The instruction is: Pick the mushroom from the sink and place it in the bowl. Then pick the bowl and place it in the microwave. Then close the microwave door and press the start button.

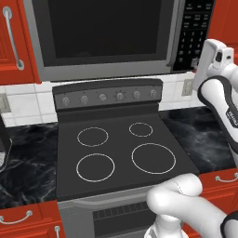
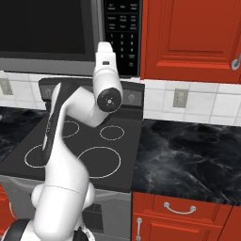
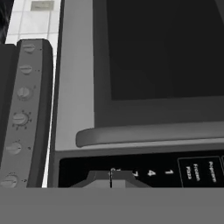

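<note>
The microwave hangs above the stove. The microwave door is closed, and its dark window hides the inside. In the hand view the door's long grey bar handle lies next to the black keypad. My gripper is shut, its tips together right at the keypad beside the number keys. Its white hand is raised in front of the keypad's lower part. I cannot tell which key the tips meet. The mushroom, the bowl and the sink are out of view.
A black stovetop with four ring burners lies below, its knob panel at the back. Black marble counter flanks it. Red cabinets stand to the right of the microwave, and an outlet is on the tiled wall.
</note>
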